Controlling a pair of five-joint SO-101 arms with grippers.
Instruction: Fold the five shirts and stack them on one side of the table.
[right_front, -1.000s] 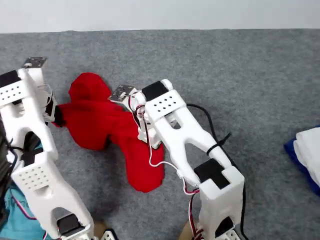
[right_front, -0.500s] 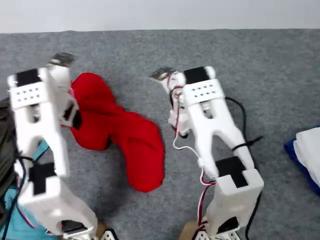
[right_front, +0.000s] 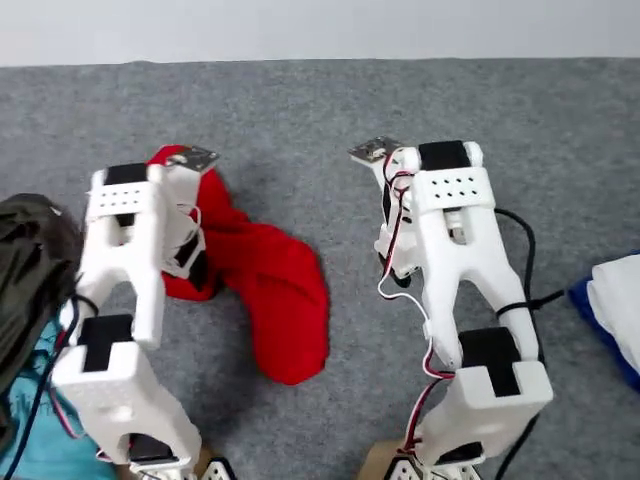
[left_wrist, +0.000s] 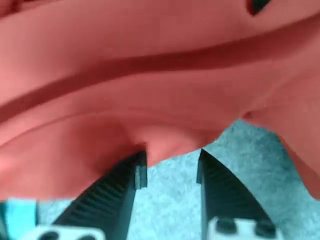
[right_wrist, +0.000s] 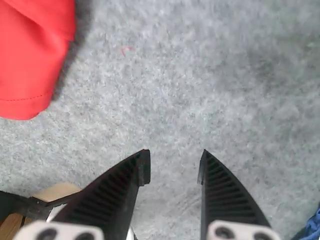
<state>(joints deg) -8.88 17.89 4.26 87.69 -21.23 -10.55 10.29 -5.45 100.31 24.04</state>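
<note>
L claw (left_wrist: 169, 160): my fingers were apart, clamped on nothing; it hung right over the red shirt (right_front: 275, 290), cloth edge just at the tips.
R claw (right_wrist: 172, 162): apart too, over bare grey table (right_front: 300, 100), beside the shirt, not touching it.
Shirt: lay crumpled, unfolded, betw. my two arms, partly under the L one.
Folded pile (right_front: 615, 310): white on blue, at far R edge of table.
Dark + teal clothes (right_front: 30, 260): heaped at L edge.
</note>
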